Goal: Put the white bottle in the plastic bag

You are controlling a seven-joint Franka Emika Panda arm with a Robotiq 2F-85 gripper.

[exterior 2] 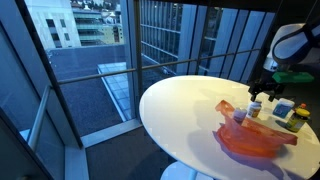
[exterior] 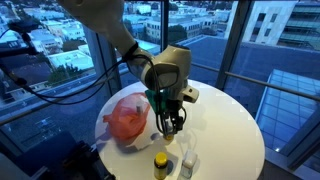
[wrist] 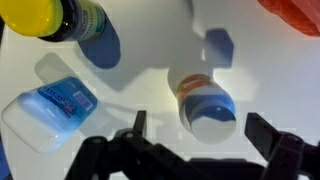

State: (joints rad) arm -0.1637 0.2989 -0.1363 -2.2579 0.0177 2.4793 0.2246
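The gripper [wrist: 200,128] hangs with fingers spread wide on either side of the white bottle [wrist: 205,100], not touching it. The bottle rests on the round table [exterior: 225,130], in from its edge, beside the red plastic bag [exterior: 125,118].

The gripper [exterior: 172,128] hangs over the white table [exterior: 230,130]; red plastic bag [exterior: 126,118] just beside it.

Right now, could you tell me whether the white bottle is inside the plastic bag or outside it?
Outside. The white bottle stands upright on the table, apart from the red plastic bag, below the open hand.
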